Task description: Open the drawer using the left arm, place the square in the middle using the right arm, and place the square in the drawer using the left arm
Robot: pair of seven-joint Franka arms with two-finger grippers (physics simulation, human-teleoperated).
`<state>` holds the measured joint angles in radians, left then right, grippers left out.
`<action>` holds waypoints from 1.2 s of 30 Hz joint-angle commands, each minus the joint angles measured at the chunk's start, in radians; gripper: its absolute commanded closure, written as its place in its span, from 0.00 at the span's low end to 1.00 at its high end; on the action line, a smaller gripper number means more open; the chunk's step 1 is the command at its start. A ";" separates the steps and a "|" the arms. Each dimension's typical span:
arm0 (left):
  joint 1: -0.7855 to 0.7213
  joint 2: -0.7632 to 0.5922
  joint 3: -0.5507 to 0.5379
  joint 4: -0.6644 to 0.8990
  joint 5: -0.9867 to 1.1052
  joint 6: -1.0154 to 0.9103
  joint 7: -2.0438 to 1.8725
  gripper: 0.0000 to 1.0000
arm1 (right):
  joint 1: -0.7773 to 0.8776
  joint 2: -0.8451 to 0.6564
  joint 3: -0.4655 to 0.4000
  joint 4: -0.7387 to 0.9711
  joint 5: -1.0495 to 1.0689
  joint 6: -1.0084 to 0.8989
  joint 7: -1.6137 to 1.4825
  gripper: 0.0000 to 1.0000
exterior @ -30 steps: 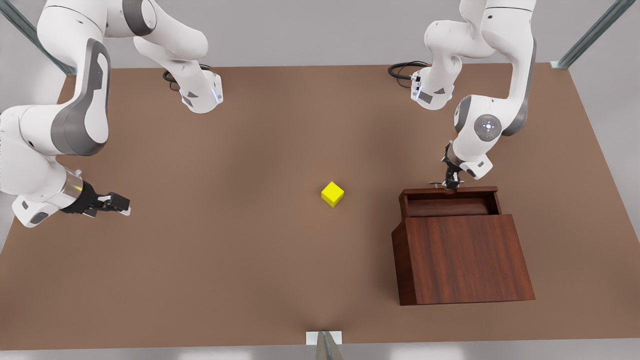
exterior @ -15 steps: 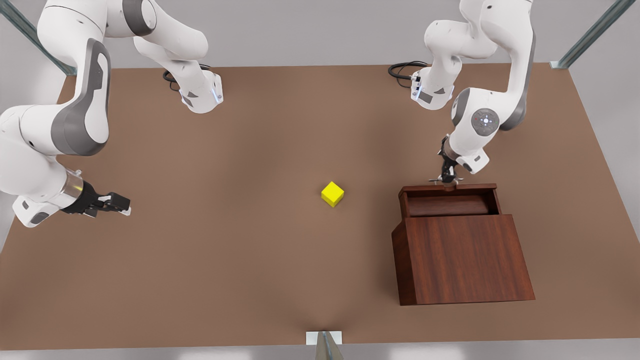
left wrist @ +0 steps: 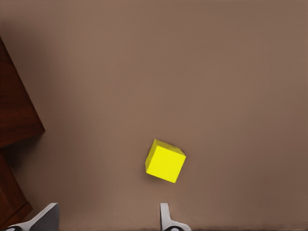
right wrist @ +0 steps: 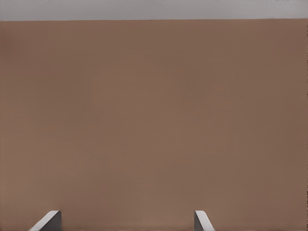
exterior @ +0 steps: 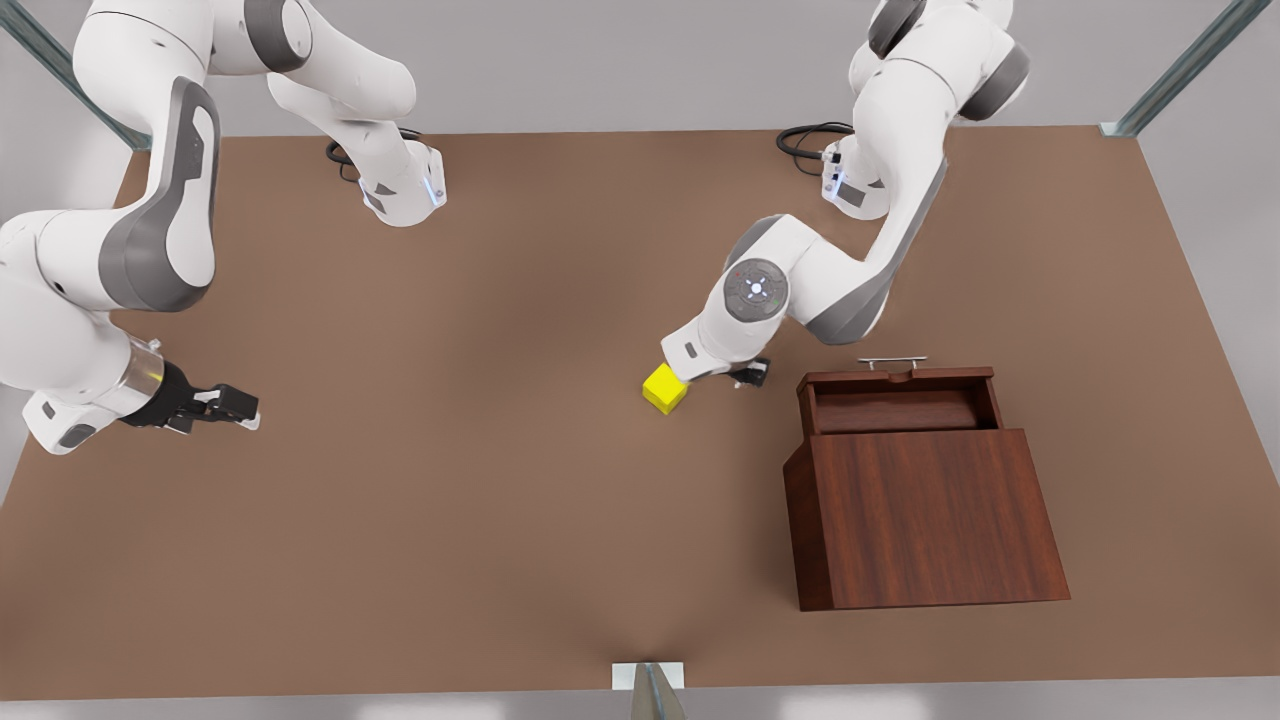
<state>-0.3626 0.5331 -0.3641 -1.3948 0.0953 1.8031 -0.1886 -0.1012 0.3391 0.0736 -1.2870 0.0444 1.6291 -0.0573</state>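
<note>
A small yellow square [exterior: 665, 388] sits on the bare brown table [exterior: 480, 520] near its middle, just beside the left arm's wrist and well apart from the open drawer [exterior: 900, 405] of the wood-grain cabinet [exterior: 925, 520] on the front view's right. The left pincer [left wrist: 103, 216] hangs over the table with its fingers [left wrist: 166, 219] spread and the cube lying just beyond their tips, nothing between them. At the front view's left, the right pincer [exterior: 228, 408] waits low over the table, fingers likewise spread and holding nothing. The cube looks rigid and light, with flat, smooth faces that may slip under a glancing pinch; it sits turned at an angle, so the surest hold would likely be square across two opposite side faces, with the pincer turned to match that angle. The drawer's silver handle [exterior: 891, 361] stands free.
</note>
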 commanded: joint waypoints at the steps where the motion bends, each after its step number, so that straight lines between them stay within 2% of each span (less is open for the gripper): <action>1: 0.001 0.004 -0.001 -0.003 0.055 0.002 0.026 0.00 | 0.000 0.000 0.000 0.000 0.000 0.000 0.001 0.00; 5: -0.035 0.013 0.008 -0.075 0.066 0.117 0.029 0.00 | -0.003 0.000 0.000 0.000 0.000 -0.002 -0.006 0.00; 6: -0.055 0.005 0.010 -0.151 0.066 0.238 0.014 0.00 | -0.003 0.000 0.000 0.000 -0.001 -0.002 -0.006 0.00; 9: -0.079 0.015 0.011 -0.194 0.061 0.355 -0.012 0.00 | -0.003 0.000 -0.002 0.000 0.000 -0.003 -0.007 0.00; 16: -0.098 0.057 0.036 -0.239 0.064 0.349 -0.019 0.00 | 0.002 0.000 -0.002 0.000 0.000 -0.003 -0.006 0.00; 30: -0.118 0.140 0.037 -0.230 0.064 0.409 -0.026 0.00 | 0.000 0.000 -0.002 0.000 0.000 -0.003 -0.006 0.00; 36: -0.121 0.159 0.051 -0.230 0.066 0.481 -0.026 0.00 | 0.000 0.000 -0.002 0.000 0.000 -0.003 -0.007 0.00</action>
<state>-0.4861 0.7001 -0.3130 -1.6259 0.1600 2.2853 -0.2133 -0.1017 0.3391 0.0733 -1.2870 0.0445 1.6260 -0.0644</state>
